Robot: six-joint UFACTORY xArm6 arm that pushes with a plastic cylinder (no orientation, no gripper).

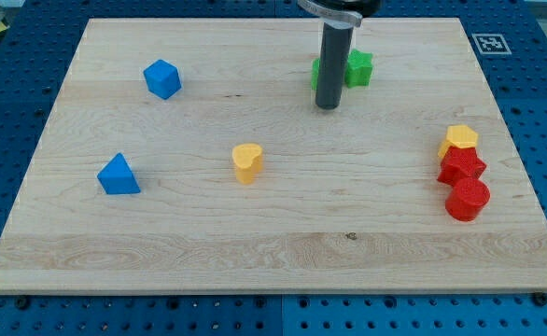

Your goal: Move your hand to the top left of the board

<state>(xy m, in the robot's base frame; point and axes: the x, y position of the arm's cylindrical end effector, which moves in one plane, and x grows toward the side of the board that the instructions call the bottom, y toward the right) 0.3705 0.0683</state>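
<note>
While our goal is the board's top-left corner, our tip (328, 106) sits in the upper middle of the wooden board (273, 243), to the right of centre. The rod comes down from the view's top edge and partly hides a green block (357, 68) whose star-like shape shows on its right side; the tip ends just in front of that block, and we cannot tell whether the two touch. The tool is a bare rod with nothing to clench or release, and it is holding nothing.

The target corner lies well to the view's left of the tip. The nearest thing to it is a blue cube-like block (162, 78), which stands right of and below the corner itself. A blue triangular block (118, 175) lies lower on the left, and a yellow heart-shaped block (246, 162) rests near the centre. On the right edge a yellow block (459, 140) heads a tight column with two red blocks, one (461, 167) touching it and another (467, 199) below.

We judge the travel has yet to be made. A leftward sweep along the top edge should pass above the blue cube-like block, sparing it a nudge; the other blocks, green aside, stand well off that line
</note>
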